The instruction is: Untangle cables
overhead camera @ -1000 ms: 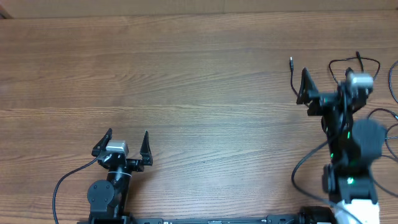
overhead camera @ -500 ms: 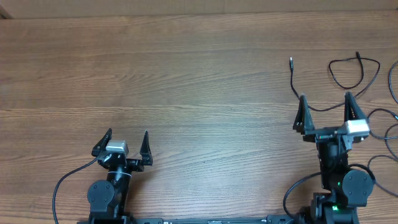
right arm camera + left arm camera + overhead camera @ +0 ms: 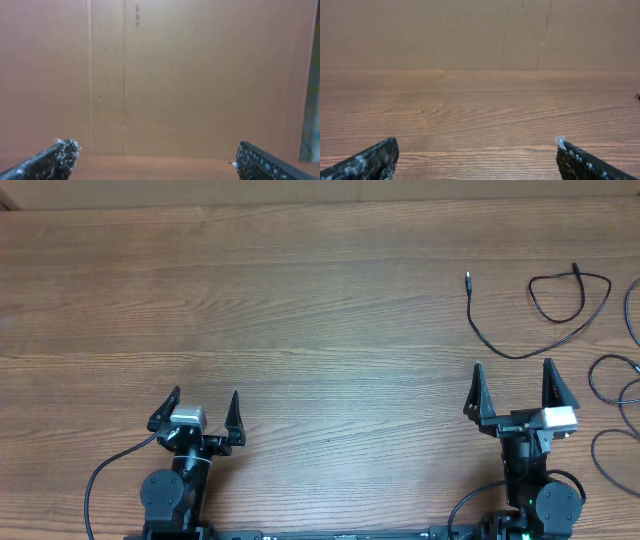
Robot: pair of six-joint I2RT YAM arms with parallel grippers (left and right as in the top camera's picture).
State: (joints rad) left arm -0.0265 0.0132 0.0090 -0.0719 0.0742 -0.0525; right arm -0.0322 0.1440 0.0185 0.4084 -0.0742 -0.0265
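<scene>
With both jaws released and empty, a careless right reach could drag the thin black cables into fresh knots.

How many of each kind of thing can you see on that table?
Pincers: 2 (left pincer, right pincer, both open)
Cable wholly in view: 1
Cable strands cut off at the right edge: at least 3
Total: at least 6

The left gripper was seen spread wide, its fingers framed at the lower corners over a wooden table, backed by a brown wall.
</scene>
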